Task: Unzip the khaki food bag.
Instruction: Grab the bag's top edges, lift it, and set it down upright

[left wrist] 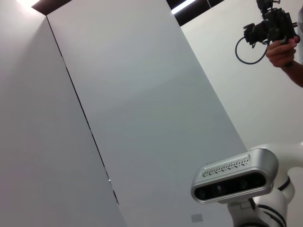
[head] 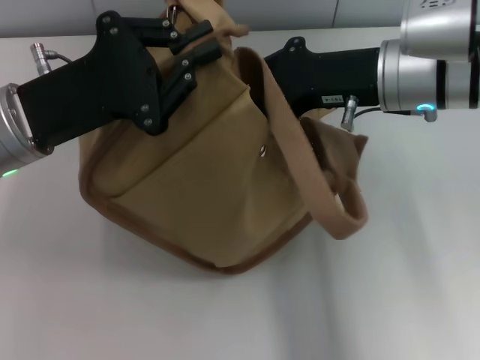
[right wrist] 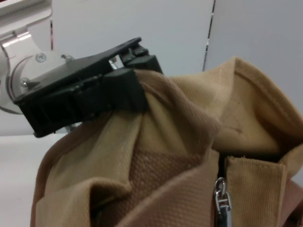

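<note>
I see the khaki food bag [head: 202, 180] sitting on the white desk [head: 405, 300] near its far edge, roughly at the middle of that edge, tilted so that one lower corner points toward the near edge. Its front pocket carries a metal snap [head: 262, 151], and one wide webbing handle [head: 315, 187] runs down across the front and loops out toward the right edge of the desk. The left gripper [head: 201, 43] reaches in from the left edge, and its black fingers are pressed together on the bag's upper rim at the far left corner of the bag, bunching the canvas there. The right wrist view confirms this: the left gripper [right wrist: 135, 87] pinches a fold of tan fabric at the top of the bag [right wrist: 156, 179], and the cloth is gathered under the clamp. In the same view the silver zipper pull [right wrist: 220, 201] hangs at the seam on top, and the zipper there looks closed. The right arm [head: 337, 75] comes in from the right edge and goes behind the bag's top right; its fingers are hidden by the canvas, so I cannot tell their state. The left wrist view shows only wall panels [left wrist: 118, 118], the right arm's wrist camera, and a person holding a camera [left wrist: 270, 28].
</note>
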`<state>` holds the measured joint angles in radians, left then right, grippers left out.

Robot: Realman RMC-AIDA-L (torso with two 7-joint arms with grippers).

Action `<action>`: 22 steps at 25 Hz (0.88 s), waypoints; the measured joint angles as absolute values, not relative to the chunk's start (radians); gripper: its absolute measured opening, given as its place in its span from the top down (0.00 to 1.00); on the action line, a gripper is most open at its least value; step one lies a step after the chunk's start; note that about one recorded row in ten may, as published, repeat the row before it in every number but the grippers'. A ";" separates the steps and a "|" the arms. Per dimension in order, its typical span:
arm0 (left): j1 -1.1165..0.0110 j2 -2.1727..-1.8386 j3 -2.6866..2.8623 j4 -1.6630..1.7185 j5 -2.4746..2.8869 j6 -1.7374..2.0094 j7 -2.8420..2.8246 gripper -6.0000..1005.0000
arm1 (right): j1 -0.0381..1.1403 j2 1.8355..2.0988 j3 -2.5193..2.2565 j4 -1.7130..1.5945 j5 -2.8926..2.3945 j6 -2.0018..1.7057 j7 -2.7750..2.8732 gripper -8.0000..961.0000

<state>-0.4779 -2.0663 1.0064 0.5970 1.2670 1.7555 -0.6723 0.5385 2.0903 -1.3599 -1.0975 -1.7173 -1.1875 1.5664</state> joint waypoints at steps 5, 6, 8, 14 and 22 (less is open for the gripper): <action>-0.473 -2.067 0.999 0.592 1.260 1.756 -0.672 0.88 | 0.486 2.089 -1.346 -1.096 -1.633 -1.196 1.528 0.91; -0.473 -2.067 0.999 0.592 1.260 1.756 -0.672 0.88 | 0.473 2.088 -1.337 -1.097 -1.606 -1.207 1.518 0.94; -0.472 -2.067 0.999 0.590 1.260 1.754 -0.672 0.88 | 0.452 2.085 -1.300 -1.095 -1.565 -1.245 1.502 0.96; -0.472 -2.070 0.991 0.587 1.258 1.750 -0.672 0.87 | 0.415 2.083 -1.198 -1.066 -1.540 -1.360 1.486 0.99; -0.473 -2.069 0.991 0.586 1.252 1.749 -0.672 0.87 | 0.390 2.081 -1.142 -1.025 -1.481 -1.426 1.465 0.98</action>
